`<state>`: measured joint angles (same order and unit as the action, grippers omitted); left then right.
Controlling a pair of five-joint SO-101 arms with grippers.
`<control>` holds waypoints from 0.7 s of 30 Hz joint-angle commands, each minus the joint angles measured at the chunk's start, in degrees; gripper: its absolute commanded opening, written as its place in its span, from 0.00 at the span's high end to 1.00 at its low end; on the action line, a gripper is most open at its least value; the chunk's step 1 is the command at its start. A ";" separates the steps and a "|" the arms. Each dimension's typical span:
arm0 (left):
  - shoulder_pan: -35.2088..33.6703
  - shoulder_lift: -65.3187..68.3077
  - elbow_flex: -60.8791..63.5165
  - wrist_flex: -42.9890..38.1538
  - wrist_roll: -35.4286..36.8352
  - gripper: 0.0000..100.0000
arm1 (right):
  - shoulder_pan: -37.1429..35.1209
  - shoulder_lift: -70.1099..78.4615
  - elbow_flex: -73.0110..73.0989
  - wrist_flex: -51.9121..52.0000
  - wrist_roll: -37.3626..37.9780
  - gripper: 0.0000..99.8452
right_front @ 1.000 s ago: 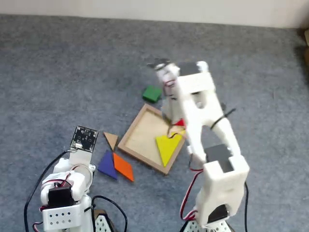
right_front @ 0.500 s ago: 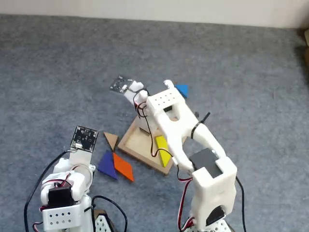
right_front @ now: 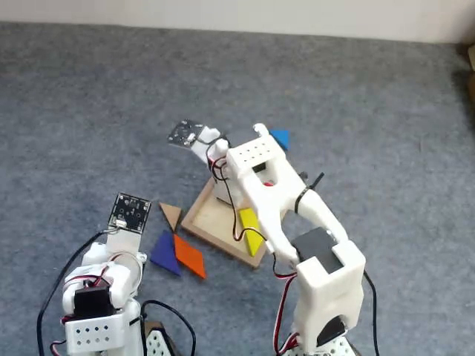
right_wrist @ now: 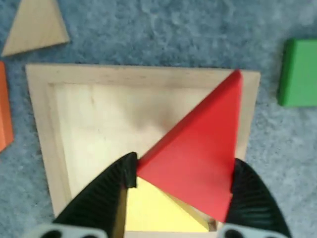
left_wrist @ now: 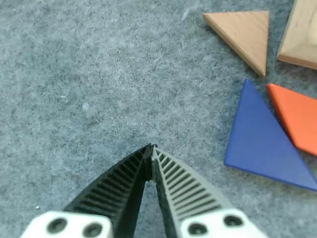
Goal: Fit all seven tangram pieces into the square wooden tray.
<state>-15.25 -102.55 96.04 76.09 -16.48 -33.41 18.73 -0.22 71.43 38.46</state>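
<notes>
At 7 o'clock on the grey, fuzzy carpet [right_front: 89,111] sits the left arm. The left gripper [left_wrist: 150,148] hangs over bare carpet, its ribbed black jaws pressed together with nothing between them.

Three flat loose pieces lie at 8 to 9 o'clock of the tray:
- One bare-wood triangle [left_wrist: 240,32], just beside the tray rim.
- One large blue triangle [left_wrist: 260,144], smooth painted.
- One orange slanted four-sided piece [right_front: 189,256], edge to edge with the blue triangle.

At centre is the square tray [right_wrist: 39,139], pale wood with a raised rim. It holds one yellow triangle [right_front: 251,226], flat on the floor of the tray.

The right arm reaches over the tray. The right gripper [right_wrist: 183,163] has its jaws spread wide, opening on either side of one glossy red triangle [right_wrist: 198,148]. This piece overlaps the yellow one, and its point crosses the rim. Whether it rests on the tray cannot be told.

One green square [right_wrist: 298,73] lies on the carpet just outside that rim.

One small blue piece [right_front: 280,138] lies at 1 o'clock of the tray, partly behind the arm.

Count: seven pieces.
</notes>
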 commanded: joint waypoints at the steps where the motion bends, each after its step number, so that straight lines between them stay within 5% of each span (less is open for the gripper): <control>1: -0.92 -1.71 1.19 0.53 -0.53 1.00 | 2.07 -4.00 -0.13 -0.48 0.70 0.75; 17: -0.92 -1.71 1.19 0.53 -0.53 1.00 | 1.01 -4.09 -0.66 8.66 0.62 0.74; 21: -0.92 -1.71 1.19 0.53 -0.53 1.00 | 1.01 -4.09 -0.66 8.66 0.35 0.67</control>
<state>-15.25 -102.55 96.04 76.09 -16.48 -32.44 18.73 -0.22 79.43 38.64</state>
